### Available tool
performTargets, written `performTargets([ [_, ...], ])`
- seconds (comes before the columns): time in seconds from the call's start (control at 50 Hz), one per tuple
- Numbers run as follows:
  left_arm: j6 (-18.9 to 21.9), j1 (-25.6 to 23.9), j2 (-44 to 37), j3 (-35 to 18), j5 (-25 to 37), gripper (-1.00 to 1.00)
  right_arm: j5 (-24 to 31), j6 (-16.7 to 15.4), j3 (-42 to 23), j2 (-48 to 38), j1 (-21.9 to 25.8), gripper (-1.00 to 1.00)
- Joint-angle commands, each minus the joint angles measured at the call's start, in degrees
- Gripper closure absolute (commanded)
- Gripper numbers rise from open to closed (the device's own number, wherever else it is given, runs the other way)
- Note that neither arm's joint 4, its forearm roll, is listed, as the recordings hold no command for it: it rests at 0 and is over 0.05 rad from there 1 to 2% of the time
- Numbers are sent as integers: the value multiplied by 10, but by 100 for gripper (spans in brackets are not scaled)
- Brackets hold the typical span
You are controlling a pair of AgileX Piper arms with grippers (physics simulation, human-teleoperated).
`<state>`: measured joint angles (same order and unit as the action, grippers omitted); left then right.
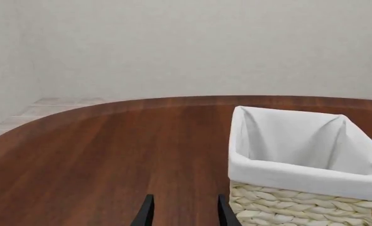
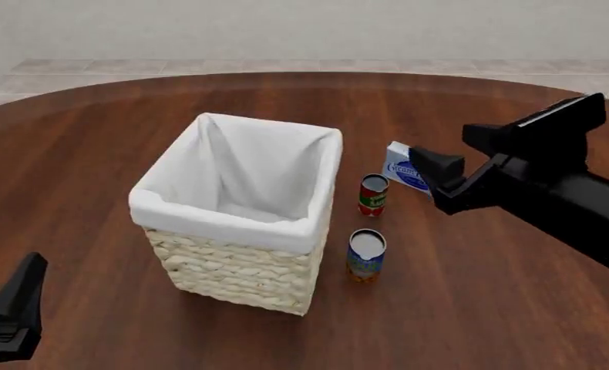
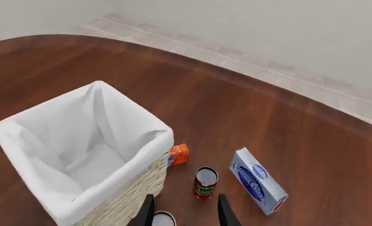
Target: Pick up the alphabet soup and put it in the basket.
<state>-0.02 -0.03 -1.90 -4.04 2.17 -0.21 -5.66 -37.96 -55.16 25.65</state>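
At the near edge of the surface (image 2: 89,154) the left claw (image 1: 184,212) hangs low with its fingers parted and holding nothing, well to the left of the basket's (image 2: 237,266) near left corner. The alphabet soup (image 2: 366,255) stands upright on the surface just right of the basket's near right corner (apart from the wicker), and the right claw (image 3: 184,212) hovers to the right of it, fingers parted and holding nothing. Farther back stand a red-and-green can (image 2: 374,195) and a tilted blue-and-white box (image 2: 405,169), with a small orange box (image 3: 178,154) against the basket's far side.
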Motion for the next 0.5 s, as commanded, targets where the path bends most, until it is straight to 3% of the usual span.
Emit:
performTargets([
  [0.02,0,0,0,0,0,-100,-7,6,-3,-27,27,-100],
  [0.5,0,0,0,0,0,-100,-28,24,12,-64,54,-100],
])
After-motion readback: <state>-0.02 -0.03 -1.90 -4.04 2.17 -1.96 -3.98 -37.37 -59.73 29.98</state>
